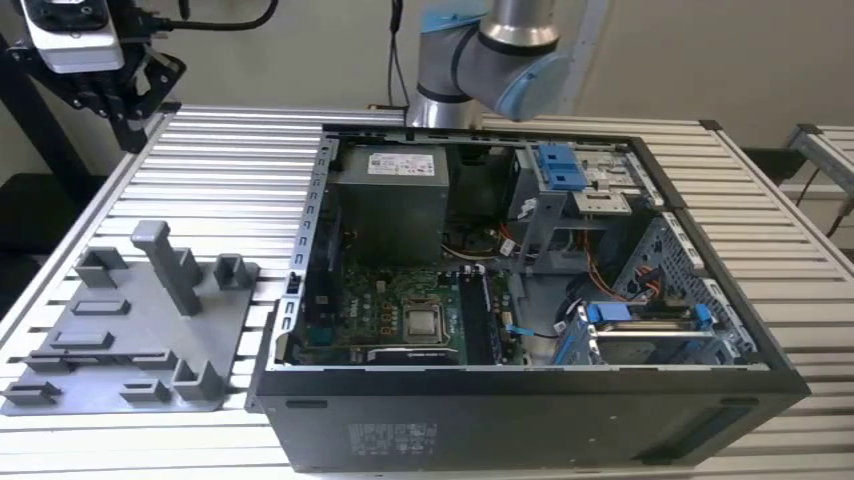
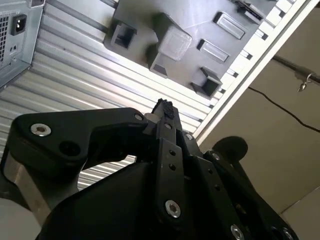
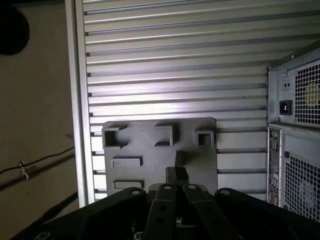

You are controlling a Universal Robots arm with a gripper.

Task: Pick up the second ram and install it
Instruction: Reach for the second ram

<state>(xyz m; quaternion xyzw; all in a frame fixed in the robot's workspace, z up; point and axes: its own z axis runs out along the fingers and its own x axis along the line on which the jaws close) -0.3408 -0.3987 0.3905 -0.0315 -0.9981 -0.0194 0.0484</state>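
Note:
My gripper [image 3: 176, 174] hangs high above the grey plastic fixture [image 3: 150, 150], its two black fingers pressed together with nothing between them. In the second wrist view the fingertips of the gripper [image 2: 165, 106] also meet, over the slatted table beside the fixture [image 2: 200, 25]. The exterior view shows the fixture [image 1: 134, 330] on its left, with upright posts and pockets. The second ram lies in the fixture, a thin dark strip across two of its front holders.
The arm [image 1: 494, 60] rises behind the case at the back of the slatted metal table [image 1: 227, 160]. A camera on my gripper's wrist hangs at the back, on the exterior view's left. The case's rear panel [image 3: 295, 125] stands close beside the fixture.

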